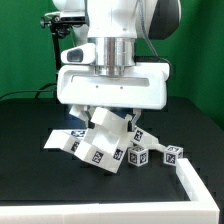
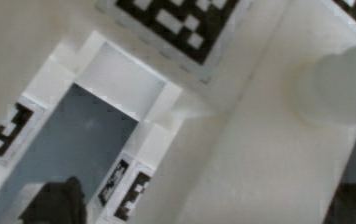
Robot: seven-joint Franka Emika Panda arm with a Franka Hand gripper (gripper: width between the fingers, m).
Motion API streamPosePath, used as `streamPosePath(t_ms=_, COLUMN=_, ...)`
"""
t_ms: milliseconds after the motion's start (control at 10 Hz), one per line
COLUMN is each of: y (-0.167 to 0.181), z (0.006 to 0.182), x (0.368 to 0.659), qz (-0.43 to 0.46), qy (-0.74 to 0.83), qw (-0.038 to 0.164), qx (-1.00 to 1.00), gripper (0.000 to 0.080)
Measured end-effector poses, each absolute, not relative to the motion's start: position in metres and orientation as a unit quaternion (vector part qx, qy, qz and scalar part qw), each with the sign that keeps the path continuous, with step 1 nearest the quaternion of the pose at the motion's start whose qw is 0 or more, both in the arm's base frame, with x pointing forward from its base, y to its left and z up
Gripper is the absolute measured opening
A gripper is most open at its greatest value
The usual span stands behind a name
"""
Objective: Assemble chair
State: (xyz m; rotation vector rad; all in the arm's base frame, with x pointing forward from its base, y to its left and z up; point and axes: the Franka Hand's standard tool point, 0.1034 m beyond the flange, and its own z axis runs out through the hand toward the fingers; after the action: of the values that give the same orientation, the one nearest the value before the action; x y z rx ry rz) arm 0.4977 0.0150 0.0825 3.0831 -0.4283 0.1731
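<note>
Evidently the gripper [image 1: 108, 118] hangs jaws wide apart, nothing clamped, over the tilted chair panel [image 1: 98, 148] in the middle, probably lining up a grasp; loose blocks [image 1: 140, 157] lie toward the exterior view's right.

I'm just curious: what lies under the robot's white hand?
Tagged white chair pieces on the black table. The gripper covers their tops, so whether its fingers touch them cannot be seen.
</note>
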Motion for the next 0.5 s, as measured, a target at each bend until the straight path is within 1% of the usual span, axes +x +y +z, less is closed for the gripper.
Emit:
streamPosePath(t_ms=200, y=0.004, z=0.071, x=0.507, qz=0.060, qy=-0.118, qw=0.027, qx=0.991, gripper=0.0648)
streamPosePath(t_ms=500, y=-0.005, z=0.061, x=0.531, qz=0.066, qy=-0.102, qw=0.040, qx=0.992, gripper=0.0648)
